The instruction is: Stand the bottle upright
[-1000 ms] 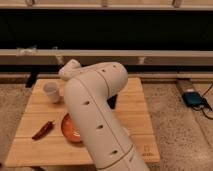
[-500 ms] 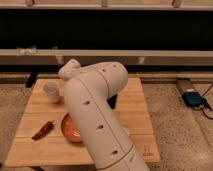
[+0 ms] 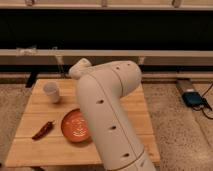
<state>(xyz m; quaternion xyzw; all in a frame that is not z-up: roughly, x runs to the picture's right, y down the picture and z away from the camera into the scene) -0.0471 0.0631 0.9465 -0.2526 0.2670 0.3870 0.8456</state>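
Observation:
The bottle does not show in the camera view; it is hidden or out of view. My white arm fills the middle of the view and rises from the bottom edge to a joint over the far side of the wooden table. The gripper does not show either; it lies somewhere beyond that joint, behind the arm. A white cup stands upright at the table's far left.
An orange plate lies at the table's middle, partly behind the arm. A red chili pepper lies to its left. A blue device with cables sits on the speckled floor at the right. A long ledge and dark wall run behind.

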